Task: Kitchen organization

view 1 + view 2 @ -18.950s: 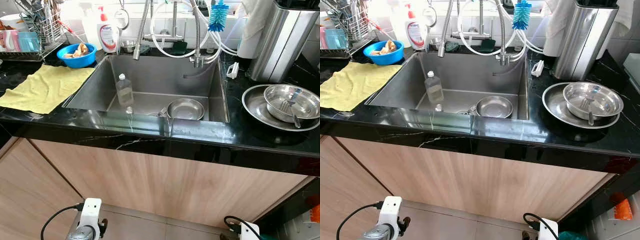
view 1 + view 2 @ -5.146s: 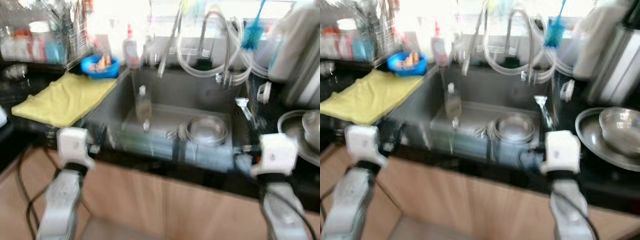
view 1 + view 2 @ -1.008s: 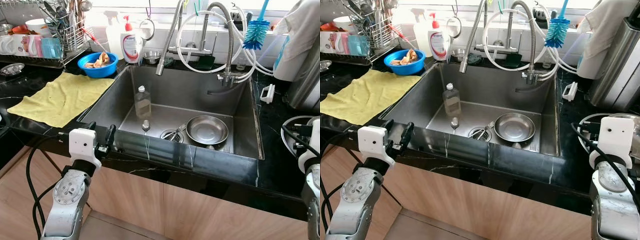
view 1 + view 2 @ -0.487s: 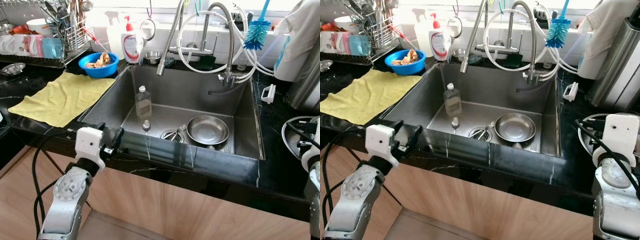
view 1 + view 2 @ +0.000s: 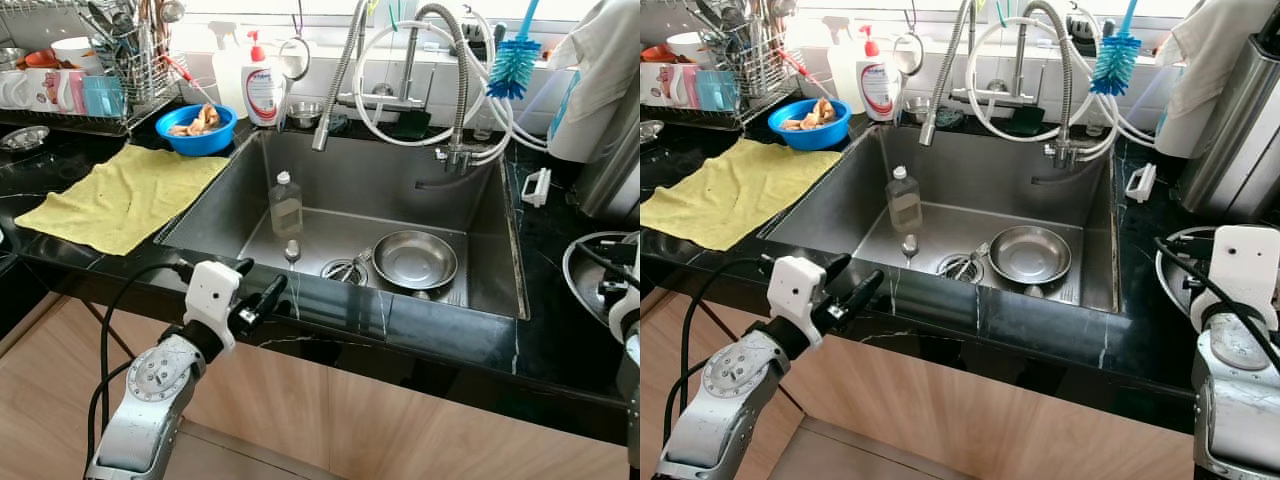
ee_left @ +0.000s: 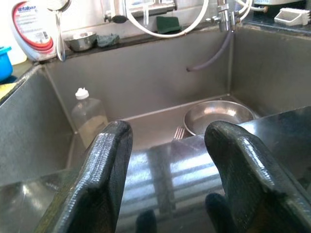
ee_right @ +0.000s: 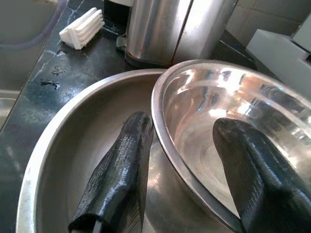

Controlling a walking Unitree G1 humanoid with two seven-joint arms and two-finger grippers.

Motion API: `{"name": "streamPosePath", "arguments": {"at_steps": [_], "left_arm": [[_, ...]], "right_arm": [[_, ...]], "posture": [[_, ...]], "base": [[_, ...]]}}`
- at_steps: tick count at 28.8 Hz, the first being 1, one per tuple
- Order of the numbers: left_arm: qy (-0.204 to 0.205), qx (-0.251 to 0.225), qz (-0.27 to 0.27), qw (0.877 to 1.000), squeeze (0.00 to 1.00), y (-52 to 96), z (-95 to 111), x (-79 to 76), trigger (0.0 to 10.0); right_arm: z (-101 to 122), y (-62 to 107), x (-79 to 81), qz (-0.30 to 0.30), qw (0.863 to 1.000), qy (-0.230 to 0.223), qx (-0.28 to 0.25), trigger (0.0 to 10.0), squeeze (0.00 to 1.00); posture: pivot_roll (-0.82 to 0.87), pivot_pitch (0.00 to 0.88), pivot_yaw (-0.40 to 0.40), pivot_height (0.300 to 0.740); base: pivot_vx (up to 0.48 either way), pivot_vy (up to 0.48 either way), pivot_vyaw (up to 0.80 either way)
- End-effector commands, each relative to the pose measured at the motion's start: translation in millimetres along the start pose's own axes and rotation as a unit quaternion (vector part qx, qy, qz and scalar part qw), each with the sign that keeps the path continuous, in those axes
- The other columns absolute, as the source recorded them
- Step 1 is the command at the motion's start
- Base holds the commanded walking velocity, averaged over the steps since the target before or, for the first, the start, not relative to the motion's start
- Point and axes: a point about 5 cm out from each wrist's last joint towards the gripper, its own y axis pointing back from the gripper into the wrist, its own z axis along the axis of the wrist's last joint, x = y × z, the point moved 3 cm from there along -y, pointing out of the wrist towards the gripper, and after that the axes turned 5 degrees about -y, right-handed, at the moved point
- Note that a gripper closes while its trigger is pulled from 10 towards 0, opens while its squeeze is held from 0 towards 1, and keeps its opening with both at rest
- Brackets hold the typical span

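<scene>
My left gripper (image 5: 262, 283) is open and hovers over the black counter's front edge, pointing into the steel sink (image 5: 480, 240). In the sink stand a clear plastic bottle (image 5: 285, 207) and a steel bowl (image 5: 414, 260), with a fork (image 5: 358, 262) lying by the drain. The left wrist view looks between the open fingers (image 6: 109, 160) at the bottle (image 6: 90, 119) and the bowl (image 6: 218, 114). My right gripper (image 7: 184, 124) is open over the right counter, and its two fingers straddle the rim of a steel bowl (image 7: 228, 111) that rests in a wide steel plate (image 7: 73, 160).
A yellow cloth (image 5: 120, 195) lies left of the sink, with a blue bowl of scraps (image 5: 200, 130) and a dish rack (image 5: 110, 70) behind it. A soap bottle (image 5: 263, 90), tap hoses and a blue brush (image 5: 515, 60) line the back. A tall steel canister (image 5: 1240, 130) stands at the right.
My left gripper has risen and moved in to the counter's front edge, in front of the sink. The right arm has risen and moved over the right counter.
</scene>
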Motion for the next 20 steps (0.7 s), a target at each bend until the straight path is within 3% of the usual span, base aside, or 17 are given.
{"name": "streamPosePath", "arguments": {"at_steps": [1,3,4,6,7,20], "left_arm": [[0.005,0.004,-0.004,1.000,0.00,2.1,-0.6,-2.3,10.0],[0.006,0.004,-0.004,1.000,0.00,2.4,-1.1,-2.8,10.0],[0.006,0.005,-0.004,1.000,0.00,2.6,-1.4,-3.0,10.0],[0.007,0.006,-0.004,1.000,0.00,2.7,-1.4,-3.0,10.0],[0.006,0.006,-0.004,1.000,0.00,2.8,-1.4,-2.9,10.0],[0.005,0.012,-0.001,1.000,0.00,4.1,-3.7,-1.4,10.0]], "right_arm": [[-3.3,-0.8,1.8,0.005,1.000,0.004,0.013,10.0,0.00],[-3.1,-0.7,2.7,0.008,1.000,0.004,0.014,10.0,0.00],[-2.8,-0.8,4.0,0.012,1.000,0.000,0.014,4.5,0.00],[-2.5,-0.7,4.5,0.013,1.000,-0.002,0.014,4.5,0.00],[-1.9,-0.6,4.9,0.014,1.000,-0.002,0.013,0.0,0.00],[3.3,-0.6,7.4,0.018,1.000,-0.008,0.006,0.0,0.00]], "posture": [[-0.07,0.000,0.023,0.740],[-0.07,0.000,0.023,0.740],[-0.07,0.000,0.023,0.740],[-0.07,0.000,0.023,0.740],[-0.07,0.000,0.023,0.740],[-0.07,0.000,0.022,0.740]], "base": [[0.000,0.000,0.00],[0.000,0.000,0.00],[0.000,0.000,0.00],[0.000,0.000,0.00],[0.000,0.000,0.00],[0.000,0.000,0.00]]}}
